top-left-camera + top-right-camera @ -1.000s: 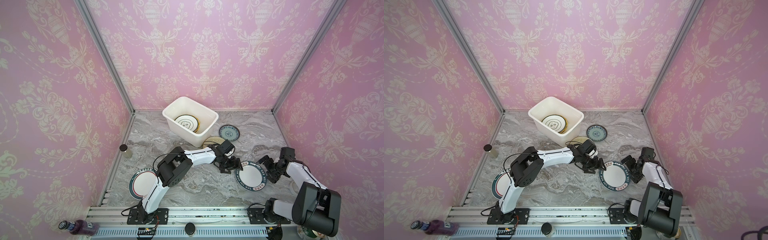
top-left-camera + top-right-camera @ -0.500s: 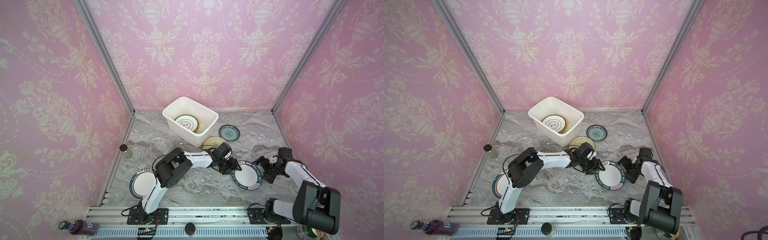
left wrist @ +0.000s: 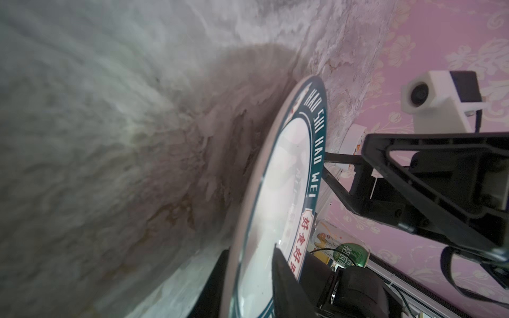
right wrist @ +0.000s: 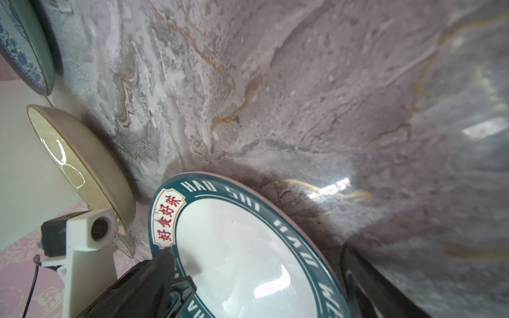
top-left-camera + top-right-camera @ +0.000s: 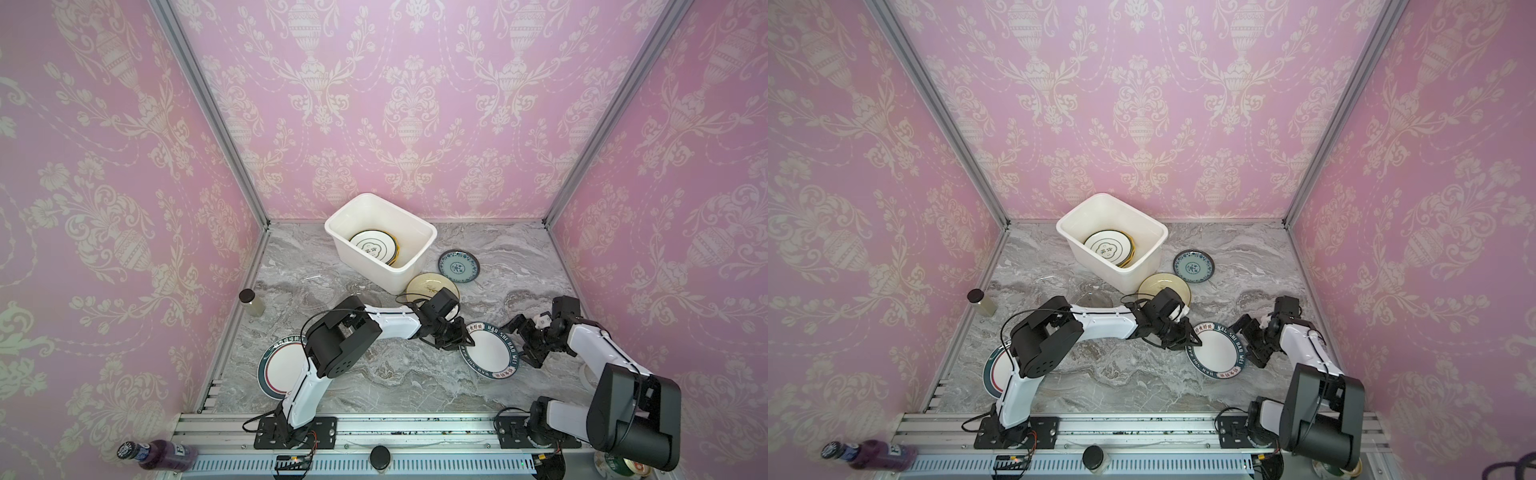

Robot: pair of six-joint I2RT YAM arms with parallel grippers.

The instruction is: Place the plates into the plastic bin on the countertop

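On desk (image 5: 395, 384): dark-rimmed plate (image 5: 490, 353), rim clamped in left hand (image 5: 462, 340); right hand (image 5: 523, 345) open alongside. Step: pickup. Next: lift clear, carry to bin (image 5: 390, 276).

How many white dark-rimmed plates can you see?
3: one white dark-rimmed plate in the white plastic bin; another on the grey marble countertop between left gripper and right gripper; another partly under the left arm. The bin may hide more.
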